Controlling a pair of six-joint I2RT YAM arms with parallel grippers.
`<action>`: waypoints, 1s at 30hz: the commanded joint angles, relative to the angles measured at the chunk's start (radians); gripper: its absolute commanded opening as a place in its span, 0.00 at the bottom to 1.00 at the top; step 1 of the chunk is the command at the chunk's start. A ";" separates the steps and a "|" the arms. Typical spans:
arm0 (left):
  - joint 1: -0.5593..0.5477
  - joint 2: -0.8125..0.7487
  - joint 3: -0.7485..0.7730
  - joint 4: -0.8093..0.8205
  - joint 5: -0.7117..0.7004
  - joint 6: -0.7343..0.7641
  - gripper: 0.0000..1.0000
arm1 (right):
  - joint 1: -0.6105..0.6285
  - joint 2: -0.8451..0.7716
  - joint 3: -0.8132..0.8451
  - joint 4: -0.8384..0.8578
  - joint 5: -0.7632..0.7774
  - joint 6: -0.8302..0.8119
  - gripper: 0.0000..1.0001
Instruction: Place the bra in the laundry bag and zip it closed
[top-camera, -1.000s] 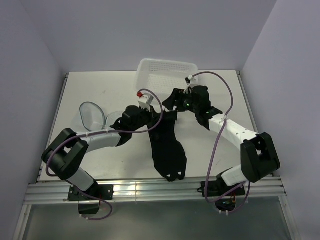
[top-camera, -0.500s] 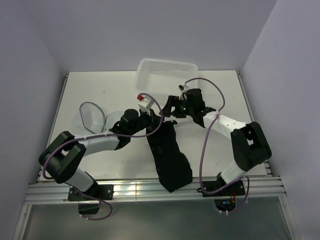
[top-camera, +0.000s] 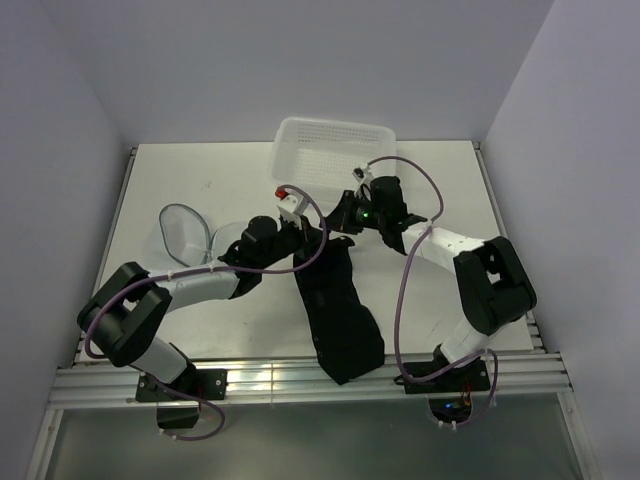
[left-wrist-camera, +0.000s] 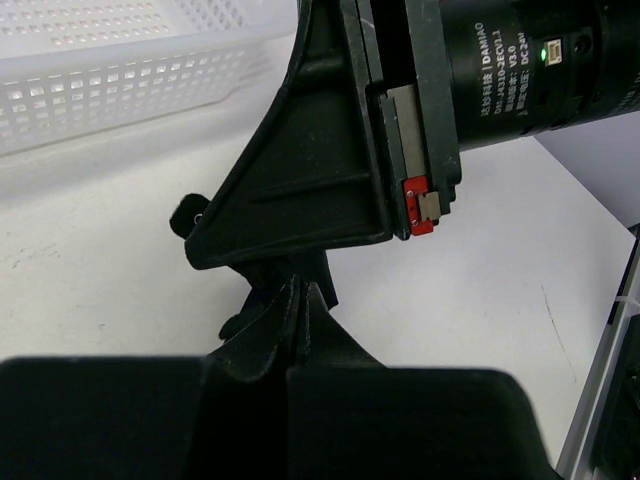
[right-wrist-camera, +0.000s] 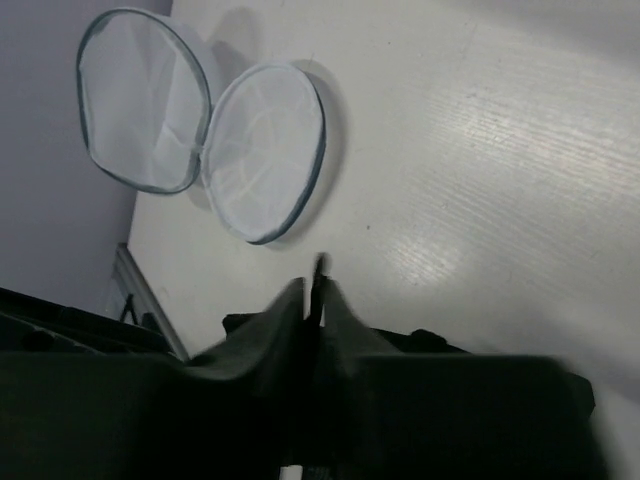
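Observation:
The black bra (top-camera: 340, 310) lies stretched from mid-table toward the near edge. My left gripper (top-camera: 305, 232) is shut on its top left corner; in the left wrist view the fingertips (left-wrist-camera: 302, 295) meet with dark fabric pinched between them. My right gripper (top-camera: 343, 222) is shut on the top edge right beside it. In the right wrist view a thin black strip of the bra (right-wrist-camera: 320, 265) sticks out between the closed right gripper (right-wrist-camera: 315, 292). The laundry bag (top-camera: 183, 228) lies open at the left, one mesh half standing up, the other flat, partly behind my left arm.
A white perforated basket (top-camera: 330, 150) stands at the back centre, just behind both grippers, and fills the top left of the left wrist view (left-wrist-camera: 100, 70). The right gripper's body (left-wrist-camera: 330, 150) sits very close in front of the left wrist camera.
My right gripper moved left to the bra's top edge and shut on it. The bra shifted slightly, its lower end swinging right. The left gripper stayed shut on it.

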 joint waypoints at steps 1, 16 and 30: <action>-0.006 -0.015 0.027 0.052 0.008 0.020 0.00 | 0.000 -0.002 0.002 0.092 0.016 0.042 0.04; -0.065 -0.265 -0.076 -0.204 -0.331 -0.110 0.72 | 0.002 0.077 0.211 0.187 0.256 0.140 0.00; -0.185 -0.050 -0.130 -0.047 -0.285 -0.327 0.00 | 0.005 0.042 0.266 0.137 0.274 0.091 0.00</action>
